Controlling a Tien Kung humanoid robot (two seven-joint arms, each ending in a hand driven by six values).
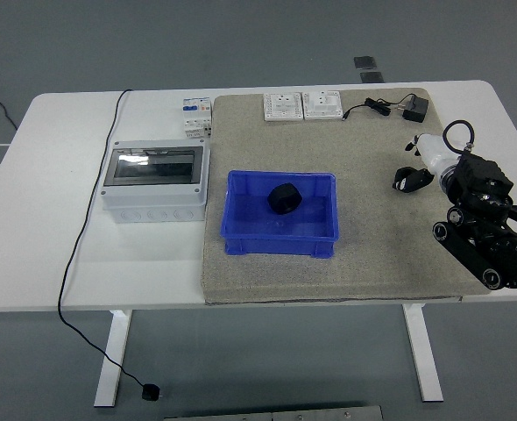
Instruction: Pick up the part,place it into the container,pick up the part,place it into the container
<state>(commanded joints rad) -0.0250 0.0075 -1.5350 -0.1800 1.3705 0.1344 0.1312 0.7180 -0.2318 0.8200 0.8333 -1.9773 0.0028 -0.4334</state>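
A blue container (pixel 237 230) sits on the grey mat with one black round part (pixel 283 198) inside it. At the mat's right side lies a second black part (pixel 407 181), mostly covered by my right hand (pixel 411 176). That white hand with black fingertips reaches in from the right edge, and its fingers are still open over the part on the mat. My left arm does not show.
A grey electrical box (pixel 153 182) with a clear lid stands left of the container. Two white switch plates (pixel 302 105), a small breaker (pixel 197 115) and a black adapter with cable (pixel 414 110) lie along the mat's far edge. A black cable (pixel 83 228) hangs off the table's left part.
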